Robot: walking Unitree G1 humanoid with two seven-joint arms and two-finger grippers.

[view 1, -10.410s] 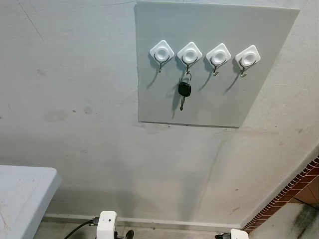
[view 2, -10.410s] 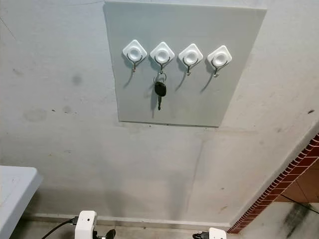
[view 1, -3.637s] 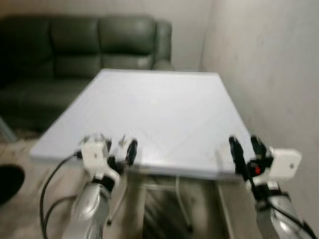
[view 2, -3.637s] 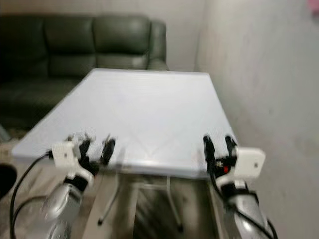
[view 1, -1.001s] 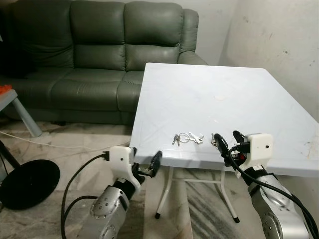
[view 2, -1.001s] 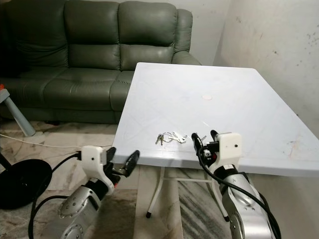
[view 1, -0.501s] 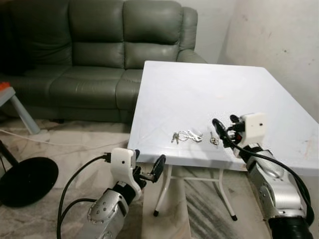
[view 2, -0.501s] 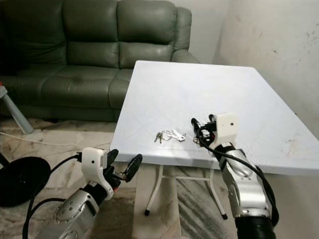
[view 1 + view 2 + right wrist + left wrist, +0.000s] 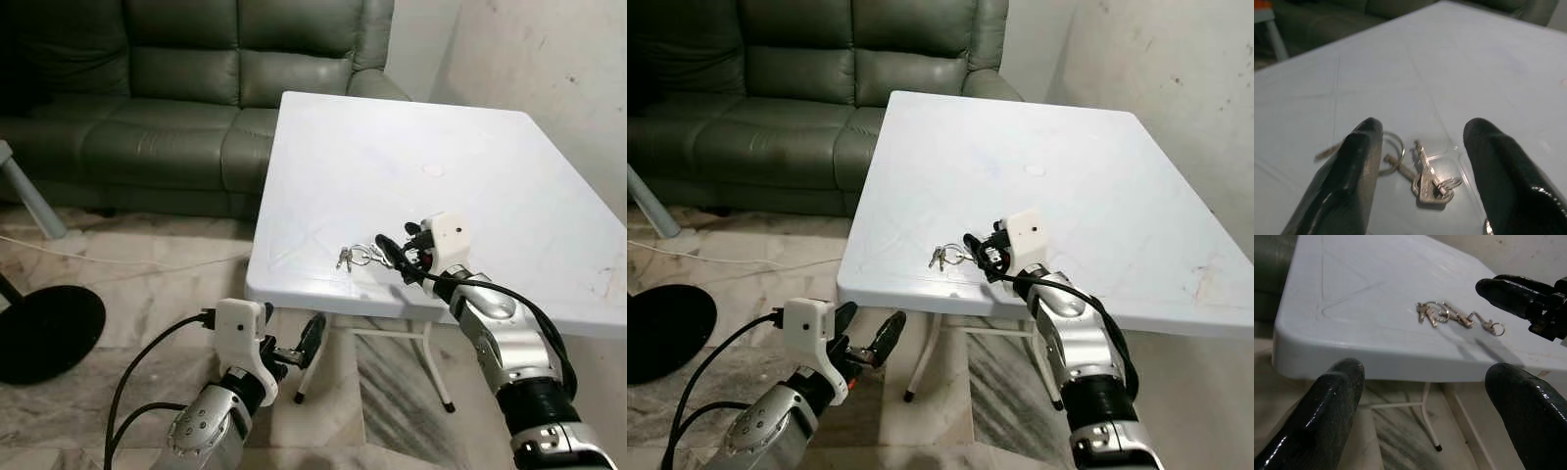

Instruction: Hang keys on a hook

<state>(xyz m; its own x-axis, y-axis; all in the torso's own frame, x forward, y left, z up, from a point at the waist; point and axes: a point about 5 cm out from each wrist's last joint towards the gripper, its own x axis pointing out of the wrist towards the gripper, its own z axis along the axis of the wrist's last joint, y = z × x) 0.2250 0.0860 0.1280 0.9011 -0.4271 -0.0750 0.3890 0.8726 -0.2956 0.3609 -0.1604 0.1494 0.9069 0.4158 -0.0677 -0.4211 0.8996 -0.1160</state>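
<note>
A bunch of silver keys on a ring (image 9: 358,257) lies near the front edge of the white table (image 9: 470,186). The right wrist view shows the keys (image 9: 1426,183) and their ring (image 9: 1394,147) lying flat on the tabletop. My right gripper (image 9: 398,245) is open just above the table, with its fingertips (image 9: 1369,132) right beside the keys and nothing between them. My left gripper (image 9: 290,329) is open and hangs in front of the table, slightly above the height of its top. From there the keys (image 9: 1442,313) sit beyond the table's rim, next to the right gripper (image 9: 1513,293).
A dark green sofa (image 9: 196,88) stands behind the table on the left. A black round base (image 9: 44,333) rests on the marble floor at the left. A pale wall (image 9: 549,69) runs along the table's right side. Metal table legs (image 9: 323,367) stand underneath.
The view turned from the wall hooks to the table. In the last second my right gripper moved left over the table up to the keys; the left gripper sank slightly.
</note>
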